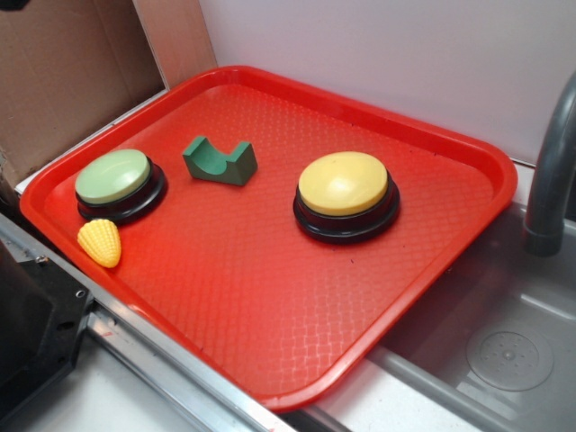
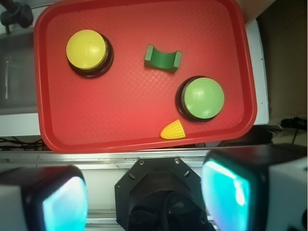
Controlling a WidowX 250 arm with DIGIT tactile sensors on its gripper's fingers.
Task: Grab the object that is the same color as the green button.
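1. Exterior view: grey faucet [image 1: 549, 171] and sink [image 1: 504, 351] at right.
2. Wrist view only: gripper [image 2: 144, 197] at bottom, released, fingers [image 2: 62, 202] spread wide, holding nothing.
3. Green block [image 2: 162, 58] upper centre on red tray [image 2: 144, 137], between yellow button [image 2: 87, 49] and green button [image 2: 203, 97]; corn [image 2: 174, 130] below.

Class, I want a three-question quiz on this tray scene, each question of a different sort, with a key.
1. True or false: the green block lies between the green button and the yellow button.
2. Which thing lies nearest the toy corn? A) yellow button B) green button C) green block
3. Fill in: the notch in the green block faces ____.

Key: 1 true. 2 B. 3 up. All four lie on the red tray; the tool hangs open above its near edge, holding nothing.
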